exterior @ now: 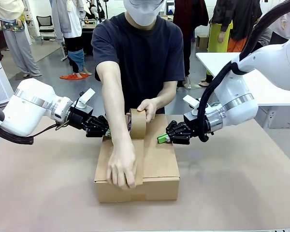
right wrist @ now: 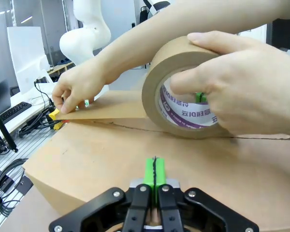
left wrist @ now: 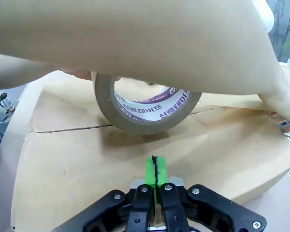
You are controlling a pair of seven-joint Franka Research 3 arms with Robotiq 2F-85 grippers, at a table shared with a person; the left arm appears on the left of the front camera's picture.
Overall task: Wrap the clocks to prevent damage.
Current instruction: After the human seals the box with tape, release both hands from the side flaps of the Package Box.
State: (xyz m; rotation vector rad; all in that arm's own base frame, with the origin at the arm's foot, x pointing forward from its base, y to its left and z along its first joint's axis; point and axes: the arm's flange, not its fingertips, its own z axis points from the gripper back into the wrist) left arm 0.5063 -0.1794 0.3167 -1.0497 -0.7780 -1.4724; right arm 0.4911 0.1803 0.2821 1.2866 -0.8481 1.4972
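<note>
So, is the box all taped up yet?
Not quite. The box is closed, with the shut left gripper and right gripper resting on top. One hand presses the tape strip over the front edge; the other hand holds the tape roll. Cutting it is left.

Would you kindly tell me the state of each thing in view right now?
Cardboard box: flaps closed, tape strip running over its top to the front edge.
Tape roll: upright on the box, held by a hand, partly unrolled.
Left gripper: shut, empty.
Right gripper: shut, empty.
</note>
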